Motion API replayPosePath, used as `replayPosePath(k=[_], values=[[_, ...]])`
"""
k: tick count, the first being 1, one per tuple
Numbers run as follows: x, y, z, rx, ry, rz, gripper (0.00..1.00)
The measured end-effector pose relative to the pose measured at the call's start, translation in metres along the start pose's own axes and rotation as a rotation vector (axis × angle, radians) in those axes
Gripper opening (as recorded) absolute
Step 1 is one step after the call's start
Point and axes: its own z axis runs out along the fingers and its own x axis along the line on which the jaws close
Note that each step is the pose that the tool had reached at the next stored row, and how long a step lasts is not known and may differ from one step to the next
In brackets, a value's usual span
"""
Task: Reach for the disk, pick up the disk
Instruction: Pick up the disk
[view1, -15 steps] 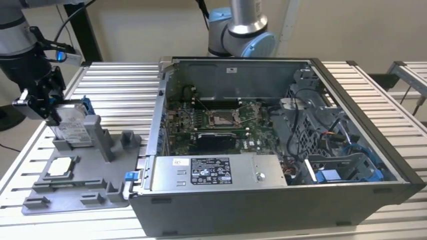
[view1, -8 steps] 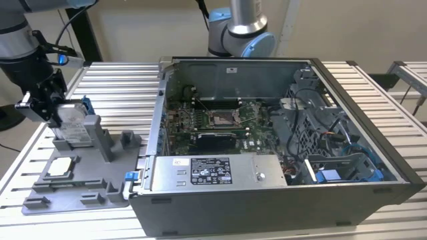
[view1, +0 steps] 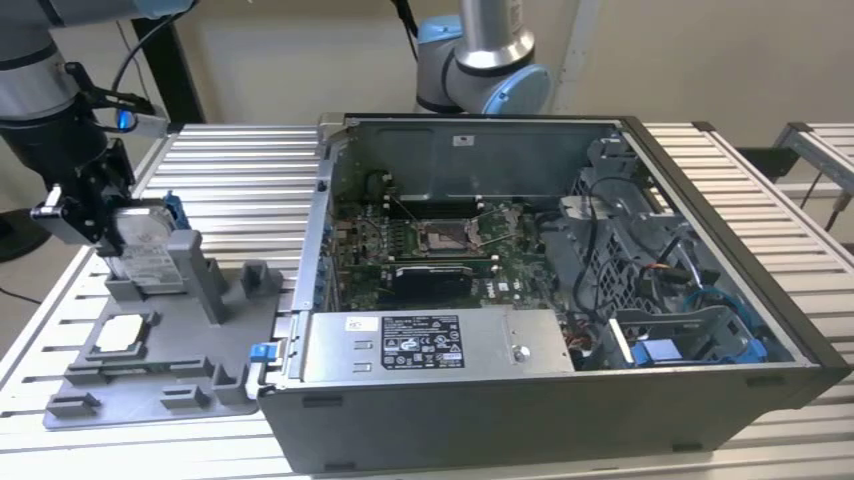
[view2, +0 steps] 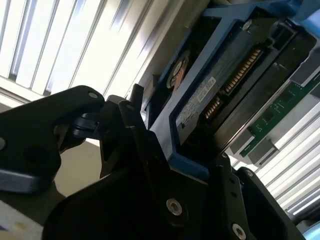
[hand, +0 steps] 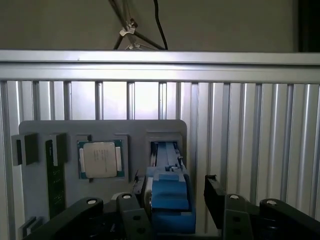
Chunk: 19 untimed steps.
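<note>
Pincer (hand: 176, 199), seemingly unclosed, astride disk (view1: 144, 245) edges

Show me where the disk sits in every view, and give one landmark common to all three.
Exterior view: the disk stands upright in the grey holder at the exterior view's left.
Second wrist view: the disk close up, blue rail and connector edge showing.
First wrist view: the disk end-on inside the gripper.
Shared landmark: the slatted metal table.

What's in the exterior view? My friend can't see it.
A black robot gripper straddles the silver-grey, blue-railed hard drive disk standing upright in a grey plastic holder tray, on the exterior view's left. An open grey metal computer case sits beside it.
</note>
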Motion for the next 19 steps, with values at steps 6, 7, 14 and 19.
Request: replayPosePath(k=[6, 7, 14, 19], values=[[0.0000, 0.0000, 0.0001, 0.0000, 0.0001, 0.000, 0.00], [0.0000, 0.0000, 0.0001, 0.0000, 0.0001, 0.000, 0.00], [0.0000, 0.0000, 0.0004, 0.0000, 0.0000, 0.000, 0.00], [0.0000, 0.0000, 0.0006, 0.0001, 0.0000, 0.000, 0.00]])
